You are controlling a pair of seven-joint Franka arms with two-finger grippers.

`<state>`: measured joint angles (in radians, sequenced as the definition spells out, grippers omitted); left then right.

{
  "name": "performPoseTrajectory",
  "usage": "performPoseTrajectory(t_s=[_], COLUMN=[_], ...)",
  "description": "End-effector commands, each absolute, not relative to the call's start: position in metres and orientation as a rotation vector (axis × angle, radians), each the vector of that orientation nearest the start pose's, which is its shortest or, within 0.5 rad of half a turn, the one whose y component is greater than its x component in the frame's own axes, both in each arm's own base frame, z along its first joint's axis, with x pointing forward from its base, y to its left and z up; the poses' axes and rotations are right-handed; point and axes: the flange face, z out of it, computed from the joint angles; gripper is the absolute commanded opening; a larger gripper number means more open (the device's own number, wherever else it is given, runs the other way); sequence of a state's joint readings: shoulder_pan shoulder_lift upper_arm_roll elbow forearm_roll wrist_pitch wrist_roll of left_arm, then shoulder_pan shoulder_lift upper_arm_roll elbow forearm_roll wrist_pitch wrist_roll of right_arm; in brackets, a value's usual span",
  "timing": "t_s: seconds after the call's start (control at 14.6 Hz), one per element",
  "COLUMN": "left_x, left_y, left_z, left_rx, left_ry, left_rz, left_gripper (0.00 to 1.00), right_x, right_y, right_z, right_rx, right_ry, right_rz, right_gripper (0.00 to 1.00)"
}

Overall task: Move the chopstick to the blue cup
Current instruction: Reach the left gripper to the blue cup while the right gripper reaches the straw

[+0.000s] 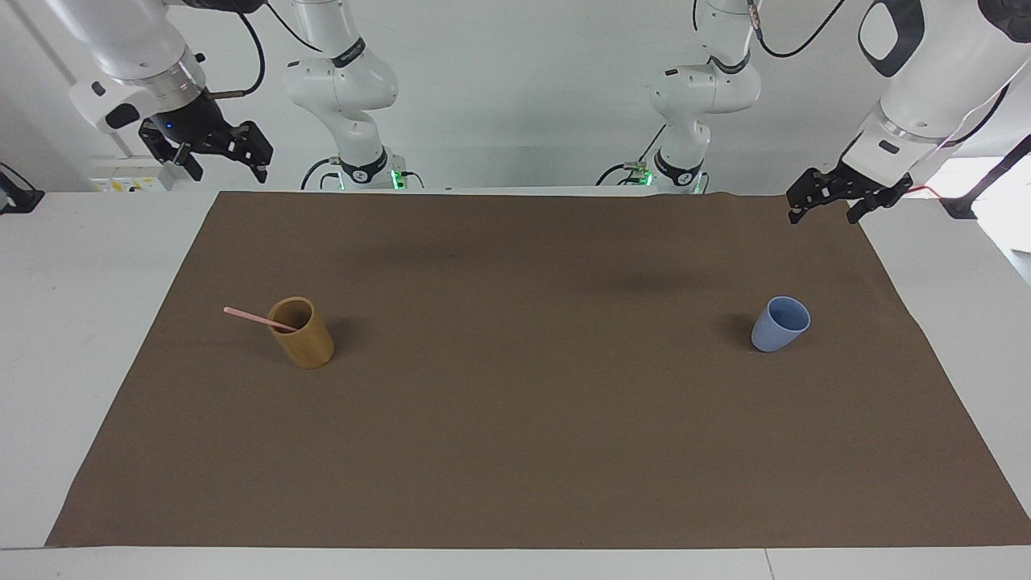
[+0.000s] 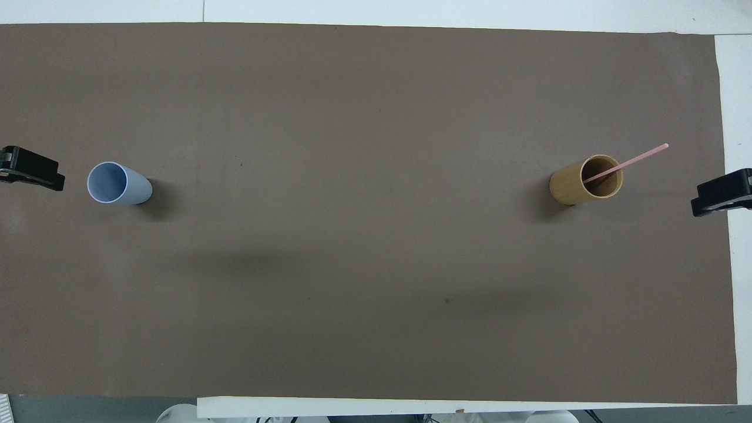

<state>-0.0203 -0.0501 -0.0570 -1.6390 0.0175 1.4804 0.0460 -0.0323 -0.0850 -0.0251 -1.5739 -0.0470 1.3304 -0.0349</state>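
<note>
A single pale pink chopstick (image 1: 250, 316) stands slanted in the tan-brown cup (image 1: 306, 342), its upper end sticking out toward the right arm's end of the table. It also shows in the overhead view (image 2: 637, 155), in the tan cup (image 2: 573, 187). The light-blue cup (image 1: 777, 326) stands upright and empty toward the left arm's end; the overhead view shows it too (image 2: 117, 183). My right gripper (image 1: 229, 174) hangs open and empty above the table's edge at its own end (image 2: 722, 191). My left gripper (image 1: 823, 217) hangs open and empty at the other end (image 2: 32, 170), beside the blue cup.
A brown mat (image 1: 515, 443) covers most of the white table (image 1: 97, 322), and both cups stand on it, far apart. The two arm bases stand at the robots' edge of the table.
</note>
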Motion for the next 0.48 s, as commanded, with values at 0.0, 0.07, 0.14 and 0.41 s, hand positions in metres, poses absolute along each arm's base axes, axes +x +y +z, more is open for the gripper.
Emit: performPoseTrajectory(t_s=[0.0,0.07,0.14,0.41], left_x=[0.536,0.538,0.538,0.534], left_y=[-0.035,-0.030,-0.021,-0.020], left_z=[0.614,0.615,0.615,0.604], left_rx=[-3.123,-3.125,-3.127,-3.124], left_ry=[0.151,0.134,0.110,0.170], left_rz=[0.142,0.122,0.120,0.149], left_gripper=[0.99,0.99,0.99,0.99], right_x=[0.493,0.493,0.493,0.498], right_y=[-0.036,-0.036,-0.035,-0.039], right_z=[0.649,0.649,0.649,0.644], right_rx=[-3.166,-3.166,-3.167,-3.155], right_ry=[0.021,0.021,0.019,-0.266], right_rz=[0.259,0.259,0.257,0.177], right_gripper=[1.00,1.00,1.00,1.00])
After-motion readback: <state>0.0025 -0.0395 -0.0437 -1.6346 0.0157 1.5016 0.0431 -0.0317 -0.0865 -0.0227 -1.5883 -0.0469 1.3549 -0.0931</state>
